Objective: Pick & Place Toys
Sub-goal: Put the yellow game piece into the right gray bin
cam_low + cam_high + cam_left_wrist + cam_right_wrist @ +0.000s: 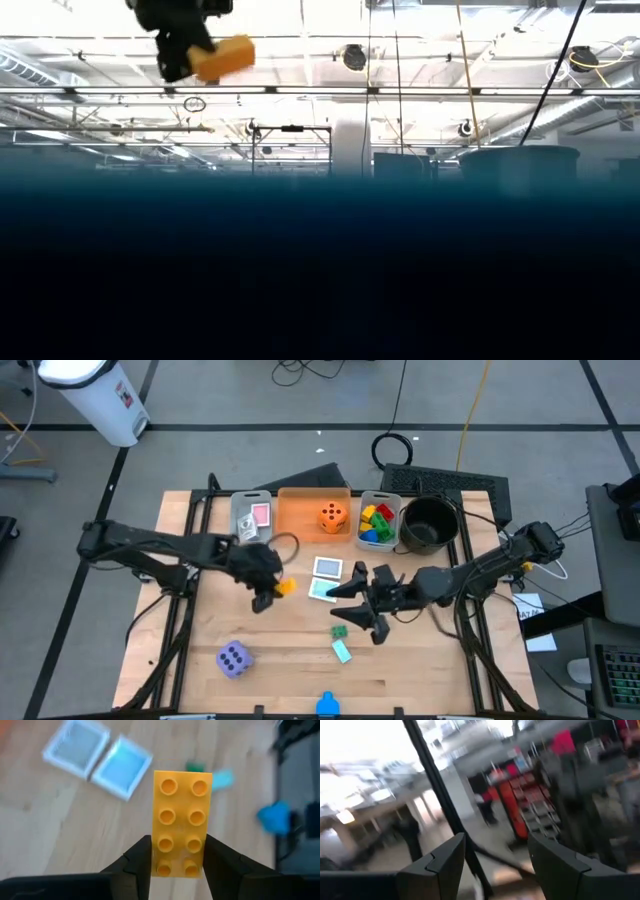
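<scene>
My left gripper [268, 592] hangs over the table's middle left, shut on a yellow-orange eight-stud brick [181, 815] that is lifted well above the wood. My right gripper [358, 610] stands open at mid-table with nothing between its fingers [445, 862], pointing slightly upward. Two picture cards [325, 578] lie flat between the grippers. A green brick [340, 630] and a teal brick [343, 652] lie near the right gripper. A purple die [233, 658] sits at the near left, and a blue brick [327, 705] at the near edge. My left gripper pinches the brick's two long sides [156, 862] between its two fingers, at the end nearest the wrist. The rest of the brick juts out past the fingertips, studs toward the wrist camera. The fingers slant downward, and the brick [225, 57] is lifted clear.
Along the far edge stand a grey bin [240, 510] with a pink card, an orange bin [300, 510] holding an orange die [333, 516], a grey bin [392, 500] of coloured bricks and a black bowl [430, 525]. Bare wood lies at the near right.
</scene>
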